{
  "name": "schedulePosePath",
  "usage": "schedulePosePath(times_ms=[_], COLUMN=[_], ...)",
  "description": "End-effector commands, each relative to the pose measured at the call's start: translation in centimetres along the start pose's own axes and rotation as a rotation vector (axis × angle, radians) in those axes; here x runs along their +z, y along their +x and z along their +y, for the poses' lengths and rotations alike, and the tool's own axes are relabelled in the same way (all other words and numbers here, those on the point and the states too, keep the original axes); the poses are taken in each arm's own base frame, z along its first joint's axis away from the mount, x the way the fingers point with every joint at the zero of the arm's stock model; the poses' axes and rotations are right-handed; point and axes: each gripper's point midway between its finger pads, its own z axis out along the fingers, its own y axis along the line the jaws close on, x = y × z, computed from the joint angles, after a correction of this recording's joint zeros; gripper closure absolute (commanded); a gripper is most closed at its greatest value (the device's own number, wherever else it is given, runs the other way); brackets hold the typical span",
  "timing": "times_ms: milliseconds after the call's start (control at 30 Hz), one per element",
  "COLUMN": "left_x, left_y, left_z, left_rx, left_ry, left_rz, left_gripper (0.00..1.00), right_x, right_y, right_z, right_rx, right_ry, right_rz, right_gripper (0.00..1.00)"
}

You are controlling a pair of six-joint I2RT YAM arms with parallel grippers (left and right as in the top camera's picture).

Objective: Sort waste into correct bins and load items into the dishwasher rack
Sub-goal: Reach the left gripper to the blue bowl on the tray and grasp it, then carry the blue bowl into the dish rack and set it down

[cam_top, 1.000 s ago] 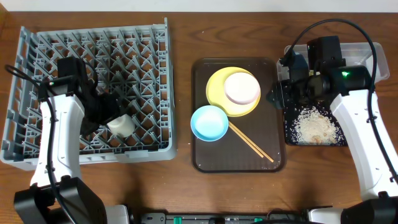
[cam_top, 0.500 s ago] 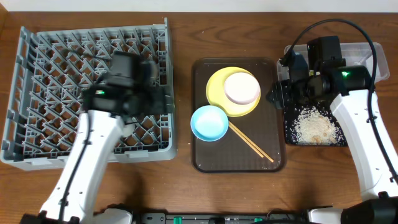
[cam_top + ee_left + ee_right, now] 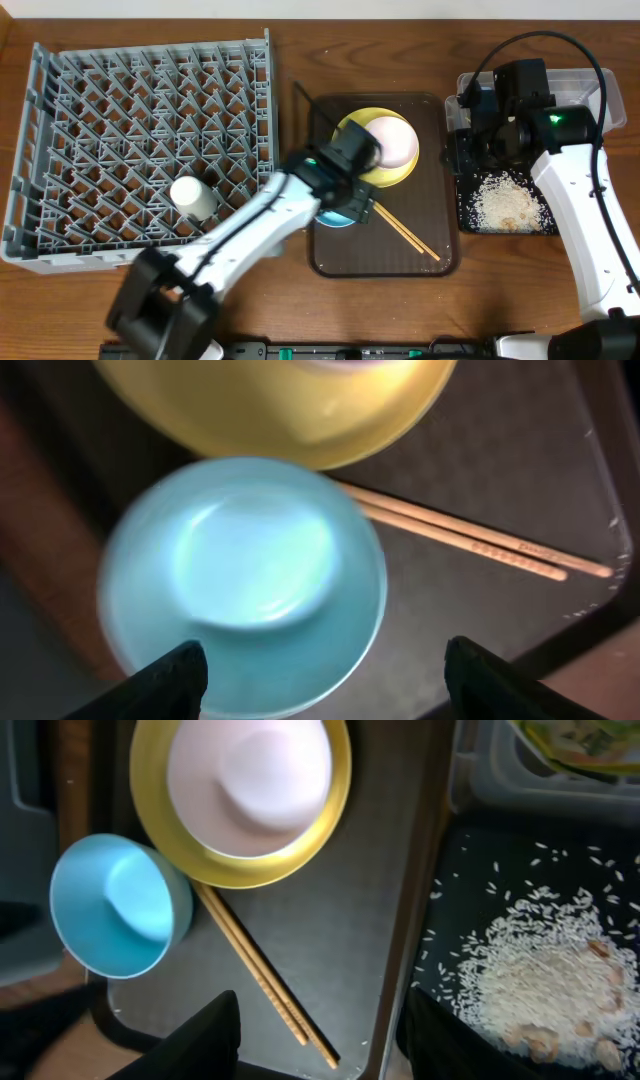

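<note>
**A:** Where is the light blue bowl [image 3: 245,575], and how do our grippers stand?

**B:** It sits upright on the brown tray [image 3: 520,440], at 7 o'clock from the yellow plate [image 3: 280,410] and just beside it. The chopsticks [image 3: 470,535] lie at 4 o'clock from the bowl. Our left gripper [image 3: 337,680] hovers over it, jaws wide apart and holding nothing. Our right gripper [image 3: 325,1040] hangs by the edge of the black tray [image 3: 480,870], jaws apart and also empty.

**A:** How will the bowl handle?

**B:** We judge it light, stiff and glossy, so rather slippery. We would pinch its wall at 9 o'clock, one finger inside and one outside, away from plate and chopsticks.
</note>
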Motion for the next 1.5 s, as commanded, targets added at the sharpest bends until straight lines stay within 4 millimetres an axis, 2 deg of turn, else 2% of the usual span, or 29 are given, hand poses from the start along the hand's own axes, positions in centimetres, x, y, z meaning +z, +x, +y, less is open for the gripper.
schedulePosePath(times_ms=[0,133,333,400,567,633,733,867,1000,1067,1200,1300,1467], left_x=[2.2,4.5,6.3,6.3,6.3,6.2,5.3,2.5,-2.7,-5.4,-10.1,-12.9,-16.3], left_y=[0.5,1.5,2.4,2.4,2.5,2.7,2.8,2.4,0.5,-0.9,-3.4,-4.9,-6.4], left_z=[-0.3,-1.0,-1.2,-1.3,-1.3,-1.3,-1.3,-1.7,-2.8,-2.0,0.8,4.4,11.4], left_rx=[0.059,0.080,0.093,0.095,0.090,0.082,0.082,0.087,0.130,0.101,0.031,-0.063,-0.248], left_ry=[-0.061,-0.066,-0.073,-0.074,-0.074,-0.075,-0.074,-0.062,0.040,0.052,0.127,0.218,0.419], left_rz=[0.031,0.081,0.121,0.124,0.127,0.131,0.135,0.116,0.029,-0.046,-0.177,-0.256,-0.391], left_gripper=[0.22,0.23,0.53,0.66,0.89,0.94,0.94,0.94,0.94,0.94,0.94,0.94,0.94], right_x=[0.0,0.0,0.0,0.0,0.0,0.0,0.0,-0.1,-0.1,-0.1,-0.1,-0.1,0.0], right_y=[0.0,0.0,0.0,0.0,0.1,0.1,0.2,0.2,0.2,0.2,0.2,0.2,0.2], right_z=[-0.3,-0.3,-0.3,-0.3,-0.3,-0.3,-0.3,-0.3,-0.3,-0.3,-0.3,-0.3,-0.3], right_rx=[0.021,0.020,0.020,0.020,0.021,0.021,0.021,0.021,0.021,0.021,0.021,0.021,0.021], right_ry=[0.029,0.029,0.029,0.029,0.029,0.029,0.030,0.030,0.030,0.030,0.030,0.030,0.030], right_rz=[0.001,0.001,0.001,0.001,0.003,0.005,0.008,0.008,0.008,0.008,0.009,0.009,0.008], right_gripper=[0.48,0.48,0.48,0.48,0.48,0.48,0.48,0.48,0.48,0.48,0.48,0.48,0.48])
